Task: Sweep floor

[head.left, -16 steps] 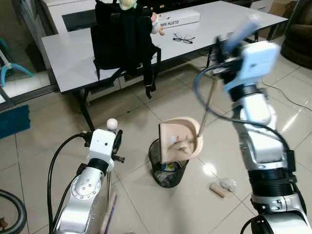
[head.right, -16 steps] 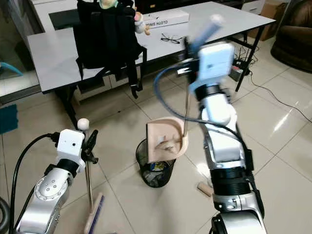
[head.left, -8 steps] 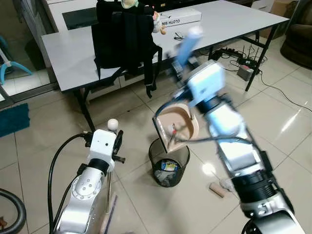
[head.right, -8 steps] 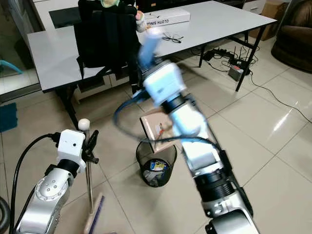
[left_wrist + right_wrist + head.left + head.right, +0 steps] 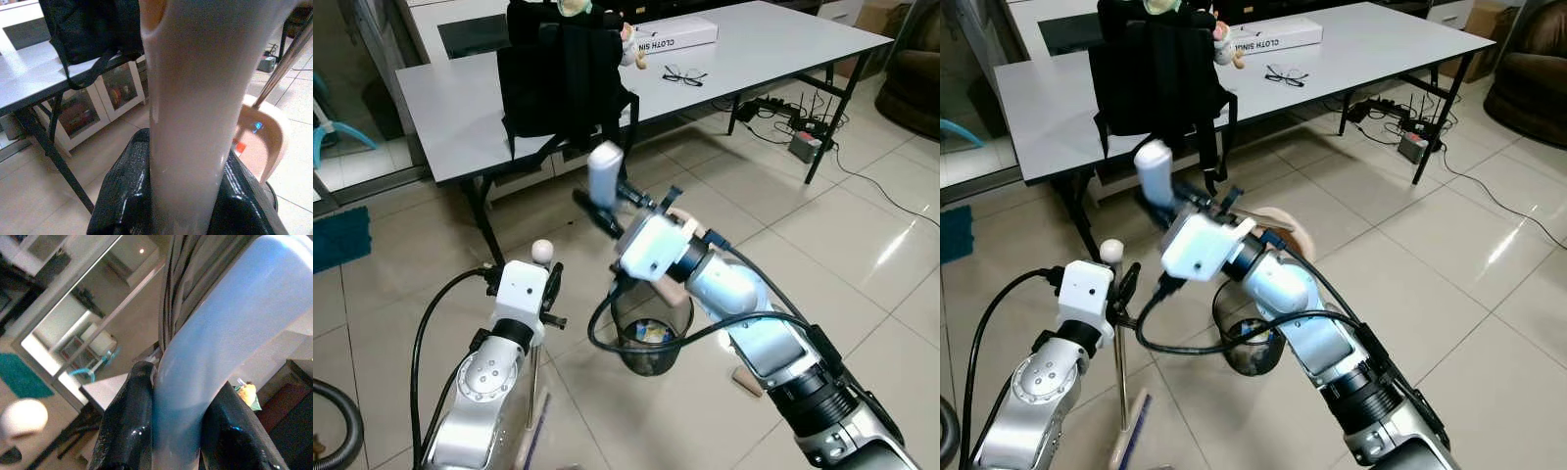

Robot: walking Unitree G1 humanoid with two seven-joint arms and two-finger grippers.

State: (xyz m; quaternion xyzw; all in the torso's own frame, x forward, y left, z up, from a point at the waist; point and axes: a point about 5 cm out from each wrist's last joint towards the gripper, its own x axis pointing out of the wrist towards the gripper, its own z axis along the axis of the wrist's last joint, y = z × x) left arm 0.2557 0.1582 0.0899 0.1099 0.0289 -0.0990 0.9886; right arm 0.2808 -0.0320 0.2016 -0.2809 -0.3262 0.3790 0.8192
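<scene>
— Where is the dustpan (image 5: 677,257)?

— Held up over the black wire bin (image 5: 651,338), just beside the right arm. The right claw (image 5: 176,431) is clamped on the dustpan handle (image 5: 604,174), whose pale grip sticks up past the fingers (image 5: 128,421).

— And the broom?

— The left claw (image 5: 183,196) is closed around the broom handle (image 5: 540,257), a thin upright pole with a round white knob; the brush (image 5: 1128,431) rests on the tiled floor (image 5: 862,235) beside the left arm.

— Anything behind?

— A grey tabletop (image 5: 450,108) carrying a black backpack (image 5: 558,69).
</scene>
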